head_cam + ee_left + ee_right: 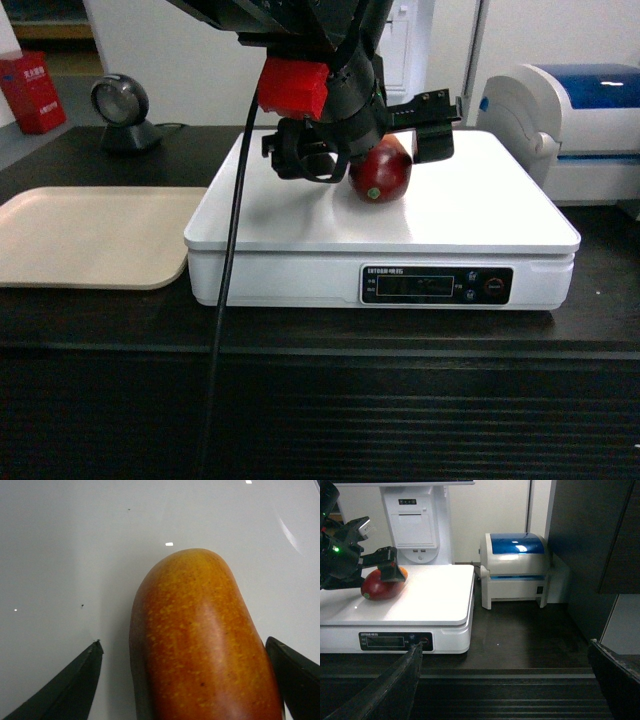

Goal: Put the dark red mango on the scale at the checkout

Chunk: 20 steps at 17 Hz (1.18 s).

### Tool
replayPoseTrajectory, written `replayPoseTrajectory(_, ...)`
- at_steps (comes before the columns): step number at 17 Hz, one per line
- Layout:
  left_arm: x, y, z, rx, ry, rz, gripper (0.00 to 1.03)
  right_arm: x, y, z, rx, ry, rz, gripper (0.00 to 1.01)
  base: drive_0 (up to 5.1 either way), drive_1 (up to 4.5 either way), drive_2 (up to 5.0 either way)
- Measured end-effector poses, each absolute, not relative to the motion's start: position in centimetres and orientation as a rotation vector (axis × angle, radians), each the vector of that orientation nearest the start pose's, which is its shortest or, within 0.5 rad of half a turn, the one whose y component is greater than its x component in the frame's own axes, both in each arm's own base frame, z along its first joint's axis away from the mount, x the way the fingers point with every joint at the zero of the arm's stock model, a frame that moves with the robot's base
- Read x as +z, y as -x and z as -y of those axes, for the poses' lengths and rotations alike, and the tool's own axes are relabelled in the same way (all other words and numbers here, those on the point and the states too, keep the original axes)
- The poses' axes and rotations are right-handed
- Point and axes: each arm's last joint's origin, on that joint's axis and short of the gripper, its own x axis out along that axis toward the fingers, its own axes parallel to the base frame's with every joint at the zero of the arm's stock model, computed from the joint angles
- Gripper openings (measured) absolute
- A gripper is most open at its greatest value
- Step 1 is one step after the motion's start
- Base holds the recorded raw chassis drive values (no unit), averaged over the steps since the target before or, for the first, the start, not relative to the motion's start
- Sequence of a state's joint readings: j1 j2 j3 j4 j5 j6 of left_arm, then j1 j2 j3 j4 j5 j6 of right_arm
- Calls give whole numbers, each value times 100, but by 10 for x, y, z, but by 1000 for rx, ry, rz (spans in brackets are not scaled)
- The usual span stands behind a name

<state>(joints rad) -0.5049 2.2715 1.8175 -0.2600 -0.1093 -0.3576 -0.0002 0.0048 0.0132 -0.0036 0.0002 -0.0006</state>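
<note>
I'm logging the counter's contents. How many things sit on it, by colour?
White: 2, box-shaped white scale, white and blue printer
Beige: 1, flat tray
Dark red: 1, glossy mango
Black: 1, round scanner
Total: 5

Beige tray (pixel 90 236) lying flat at left of the head view — behind it a round black scanner (pixel 122 112), a red box (pixel 32 92) top left. White-and-blue printer (pixel 516 566) at far right — upright.

One mango (pixel 381 176); one scale (pixel 470 215); one tray (pixel 90 235); one printer (pixel 575 120); one scanner (pixel 125 112).
</note>
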Motion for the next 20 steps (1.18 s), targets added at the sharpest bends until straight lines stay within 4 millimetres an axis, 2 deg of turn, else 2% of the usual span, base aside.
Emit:
replayPoseTrajectory(1,188,-448,244,-255,117,-736,100,167,-97,0,0,1,5,98,0,0,0)
replayPoseTrajectory(4,198,-445,242,-272,79,-668,98,167,-97,0,0,1,5,98,0,0,0)
replayPoseTrajectory(7,238,-433,237,-330,-7,-481,98,167,-97,0,-1,1,5,98,0,0,0)
replayPoseTrajectory(9,265,-418,234,-438,-81,-377,98,167,-97,0,0,1,5,98,0,0,0)
replayPoseTrajectory(12,282,-391,214,-673,-152,-299,98,167,-97,0,0,1,5,98,0,0,0)
replayPoseTrajectory(14,286,-388,176,-680,-132,-283,98,167,-97,0,0,1,5,98,0,0,0)
replayPoseTrajectory(17,296,-388,87,-476,15,-284,98,167,-97,0,0,1,5,98,0,0,0)
replayPoseTrajectory(18,300,-382,54,-362,68,-262,98,167,-97,0,0,1,5,98,0,0,0)
replayPoseTrajectory(19,303,-366,20,-270,112,-251,98,167,-97,0,0,1,5,98,0,0,0)
replayPoseTrajectory(20,307,-350,-4,-183,119,-202,98,167,-97,0,0,1,5,98,0,0,0)
